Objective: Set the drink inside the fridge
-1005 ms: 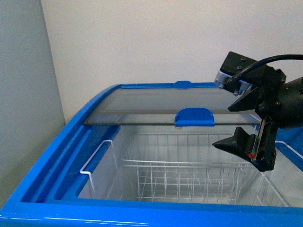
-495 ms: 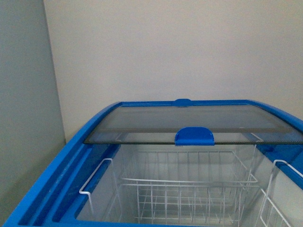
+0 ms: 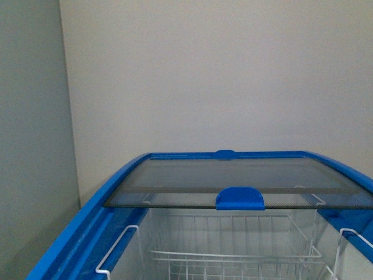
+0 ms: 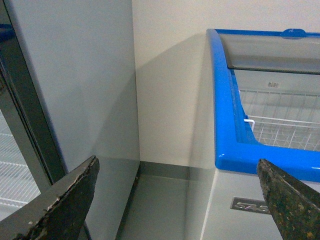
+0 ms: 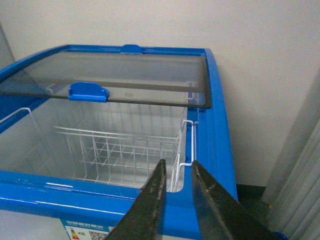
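The fridge (image 3: 87, 219) is a white chest with a blue rim. Its glass lid, with a blue handle (image 3: 239, 198), is slid to the back, leaving the near half uncovered. White wire baskets (image 3: 233, 256) hang inside. The drink is out of view in every picture. My left gripper (image 4: 177, 162) is open and empty, low beside the fridge's left front corner (image 4: 235, 160). My right gripper (image 5: 177, 164) is partly open with nothing between its fingers, held in front of the fridge's right front corner (image 5: 217, 130). Neither arm appears in the front view.
A tall glass-door cooler (image 4: 20, 150) stands left of the fridge, with a narrow strip of floor (image 4: 155, 210) between them. A pale wall runs behind. A grey curtain (image 5: 300, 175) hangs to the right of the fridge.
The right arm, which hung over the fridge's right side a second ago, has left the front view. The fridge now sits lower in that view, with more wall showing.
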You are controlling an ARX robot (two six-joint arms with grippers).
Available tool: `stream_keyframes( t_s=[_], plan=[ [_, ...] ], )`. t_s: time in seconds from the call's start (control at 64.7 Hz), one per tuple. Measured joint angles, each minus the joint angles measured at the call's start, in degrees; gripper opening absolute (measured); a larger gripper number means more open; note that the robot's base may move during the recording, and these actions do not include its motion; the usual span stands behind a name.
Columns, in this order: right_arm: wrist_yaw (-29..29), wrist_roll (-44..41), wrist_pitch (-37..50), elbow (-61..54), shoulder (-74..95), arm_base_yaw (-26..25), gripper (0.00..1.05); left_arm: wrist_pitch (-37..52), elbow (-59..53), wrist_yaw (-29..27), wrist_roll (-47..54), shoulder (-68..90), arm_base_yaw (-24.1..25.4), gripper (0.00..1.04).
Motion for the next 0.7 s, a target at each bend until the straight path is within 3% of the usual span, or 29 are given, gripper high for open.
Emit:
stream_keyframes(
  t_s=[0.093,0.696],
  plan=[
    [0.0,0.0,1.0,-2.6,-1.7,0.0,0.02,0.0,0.0,0.0,0.0,0.0,0.0,0.97],
    [0.0,0.0,3.7,-11.6,-8.2,0.1,0.03,0.0,0.0,0.0,0.0,0.0,0.0,0.97]
  ],
)
